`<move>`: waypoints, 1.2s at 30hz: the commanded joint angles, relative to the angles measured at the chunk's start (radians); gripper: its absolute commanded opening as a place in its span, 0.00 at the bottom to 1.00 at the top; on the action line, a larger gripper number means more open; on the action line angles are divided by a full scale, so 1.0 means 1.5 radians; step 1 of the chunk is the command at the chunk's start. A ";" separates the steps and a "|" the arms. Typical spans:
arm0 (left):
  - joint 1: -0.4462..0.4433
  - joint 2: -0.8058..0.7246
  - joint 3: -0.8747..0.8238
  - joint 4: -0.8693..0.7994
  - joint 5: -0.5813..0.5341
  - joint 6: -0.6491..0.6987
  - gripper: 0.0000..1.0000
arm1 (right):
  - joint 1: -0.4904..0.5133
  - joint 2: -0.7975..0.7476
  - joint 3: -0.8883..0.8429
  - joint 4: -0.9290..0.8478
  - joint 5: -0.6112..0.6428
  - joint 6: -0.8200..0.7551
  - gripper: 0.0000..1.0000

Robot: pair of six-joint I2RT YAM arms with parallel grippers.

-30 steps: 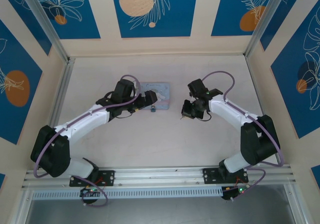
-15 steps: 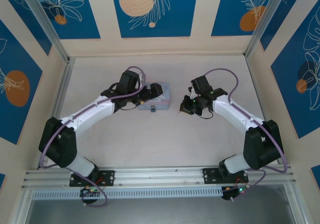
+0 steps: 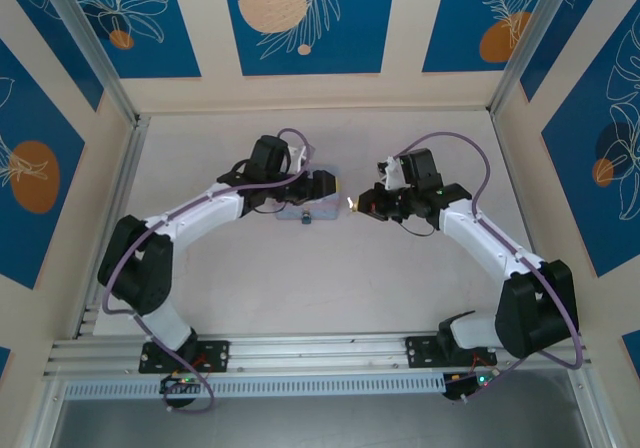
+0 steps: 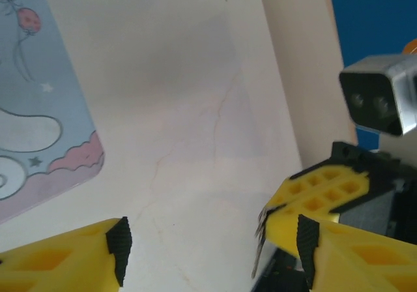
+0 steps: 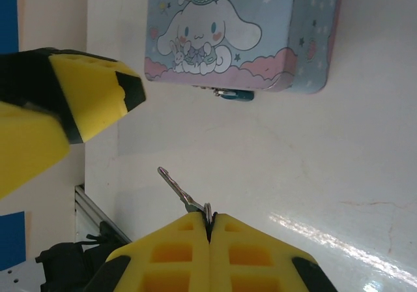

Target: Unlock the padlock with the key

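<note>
The tiny teal padlock (image 5: 234, 94) hangs at the front edge of the pale blue cartoon tin (image 5: 260, 38), and from above the padlock (image 3: 306, 218) shows just below the tin (image 3: 322, 209). My right gripper (image 5: 209, 219) is shut on the thin grey key (image 5: 174, 186), whose blade sticks out to the upper left, clear of the padlock. In the top view the right gripper (image 3: 358, 205) sits just right of the tin. My left gripper (image 4: 212, 249) is open with bare table between its pads, hovering over the tin's right end (image 3: 322, 186). The key (image 4: 258, 253) also shows beside its right pad.
The tin's corner (image 4: 39, 109) lies at the left of the left wrist view. An aluminium rail (image 3: 320, 348) runs along the near edge, and another (image 3: 120, 198) along the left side. Beige and blue walls close in the back and sides.
The left arm has reached further right over the tin and its jaws have narrowed. The right gripper has carried the key left and back, closer to the tin's right edge.
</note>
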 commanded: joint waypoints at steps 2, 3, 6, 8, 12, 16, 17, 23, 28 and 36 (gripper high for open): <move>-0.004 0.022 -0.005 0.099 0.060 -0.054 0.61 | -0.003 -0.016 -0.018 0.029 -0.056 -0.005 0.00; -0.004 0.026 -0.004 0.108 0.062 -0.062 0.60 | -0.003 -0.016 -0.020 0.033 -0.059 -0.002 0.00; -0.006 0.036 -0.003 0.123 0.071 -0.072 0.54 | -0.004 -0.015 -0.026 0.050 -0.069 0.007 0.00; -0.008 0.041 -0.005 0.132 0.075 -0.077 0.49 | -0.002 -0.012 -0.027 0.054 -0.070 0.010 0.00; -0.015 0.047 -0.010 0.143 0.083 -0.079 0.45 | -0.002 -0.007 -0.027 0.060 -0.073 0.013 0.00; -0.023 0.050 -0.018 0.151 0.089 -0.079 0.43 | -0.003 -0.003 -0.027 0.065 -0.075 0.016 0.00; -0.027 0.051 -0.021 0.153 0.090 -0.078 0.41 | -0.002 -0.002 -0.027 0.066 -0.074 0.016 0.00; -0.034 0.053 -0.033 0.162 0.090 -0.083 0.36 | -0.002 0.003 -0.026 0.068 -0.074 0.017 0.00; -0.036 0.054 -0.035 0.164 0.090 -0.083 0.32 | -0.004 0.007 -0.026 0.071 -0.073 0.018 0.00; -0.039 0.057 -0.034 0.167 0.086 -0.083 0.25 | -0.004 0.011 -0.028 0.072 -0.075 0.018 0.00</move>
